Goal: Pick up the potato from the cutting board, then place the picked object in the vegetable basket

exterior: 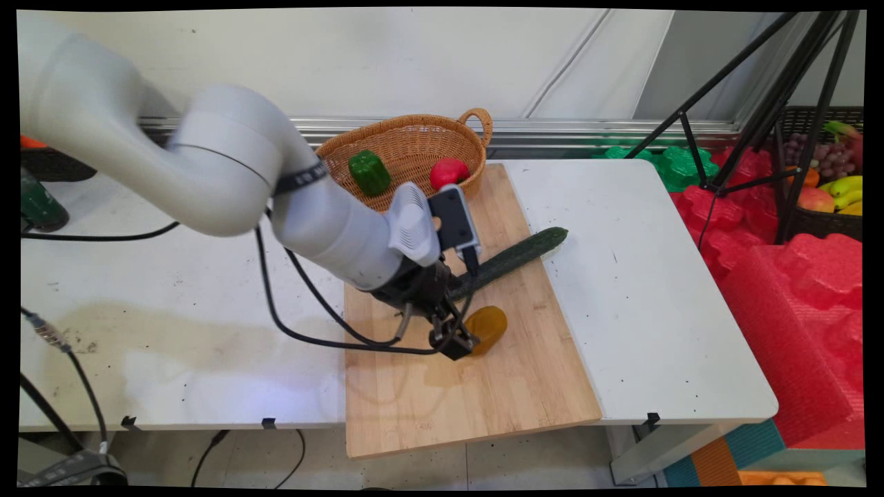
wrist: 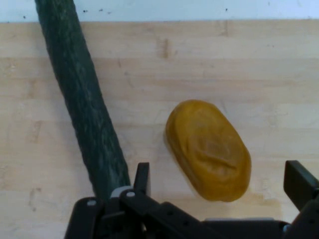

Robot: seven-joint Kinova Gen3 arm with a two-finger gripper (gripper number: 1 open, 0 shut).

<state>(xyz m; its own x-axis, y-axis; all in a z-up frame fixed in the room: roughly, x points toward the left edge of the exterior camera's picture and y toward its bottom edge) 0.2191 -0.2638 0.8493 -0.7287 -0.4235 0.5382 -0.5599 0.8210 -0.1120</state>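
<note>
My hand (exterior: 461,343) low over cutting board (exterior: 525,386), centre frame. Fingers spread wide, holding nothing, astride orange-yellow lump (wrist: 208,149), not touching yet afaict. Lump lies on board, cucumber (wrist: 82,99) just beside, left in hand view. To grip clean: stay centred, keep off cucumber. Basket (exterior: 407,141) w/ peppers upper centre.

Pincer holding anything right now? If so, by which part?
Nothing held. The pincer is open, its fingers standing either side of the orange-yellow fruit on the cutting board, not closed on it. A cucumber lies beside it.
</note>
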